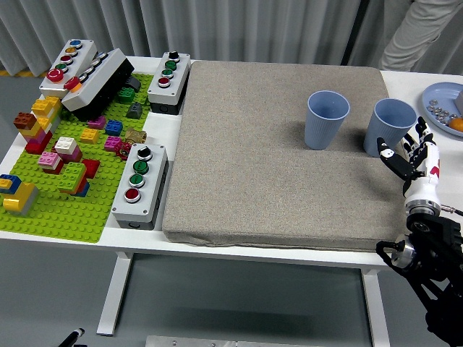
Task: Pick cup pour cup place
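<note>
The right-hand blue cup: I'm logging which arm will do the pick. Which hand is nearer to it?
The right hand. It is open, just in front of the right cup at its right side, close but not gripping. The left hand is not in view.

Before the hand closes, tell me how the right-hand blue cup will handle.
The right cup looks thin-walled, so probably light and easily squeezed. It stands tall and upright on the soft grey mat, so a sideways nudge from the right hand might tip it.

Two blue cups [327, 119] [390, 126] upright, apart, on grey mat.
</note>
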{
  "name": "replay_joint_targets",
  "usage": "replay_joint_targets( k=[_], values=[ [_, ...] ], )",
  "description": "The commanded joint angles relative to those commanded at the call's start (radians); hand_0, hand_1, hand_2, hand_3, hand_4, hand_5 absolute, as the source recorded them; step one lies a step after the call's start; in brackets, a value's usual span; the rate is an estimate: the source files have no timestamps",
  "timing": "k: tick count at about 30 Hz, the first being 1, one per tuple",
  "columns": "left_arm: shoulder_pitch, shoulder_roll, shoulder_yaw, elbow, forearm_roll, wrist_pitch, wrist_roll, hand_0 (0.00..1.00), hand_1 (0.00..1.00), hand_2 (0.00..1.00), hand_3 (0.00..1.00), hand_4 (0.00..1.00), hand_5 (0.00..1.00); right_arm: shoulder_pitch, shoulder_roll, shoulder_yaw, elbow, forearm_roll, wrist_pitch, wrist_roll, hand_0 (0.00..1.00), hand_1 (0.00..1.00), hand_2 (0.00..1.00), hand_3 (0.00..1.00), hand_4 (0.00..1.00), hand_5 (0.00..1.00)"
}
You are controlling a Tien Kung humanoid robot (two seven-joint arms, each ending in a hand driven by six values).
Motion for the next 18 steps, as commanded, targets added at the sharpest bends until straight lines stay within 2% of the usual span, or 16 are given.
replay_joint_targets(
  k=[18],
  values=[
    [0.0,0.0,0.004,0.0,0.0,-0.001,0.0,0.836,0.798,0.879,0.792,0.632,0.995,0.031,0.009,-0.004,-0.037,0.009,0.009,-0.005,0.943,0.896,0.998,0.967,0.816,0.156]
  ],
)
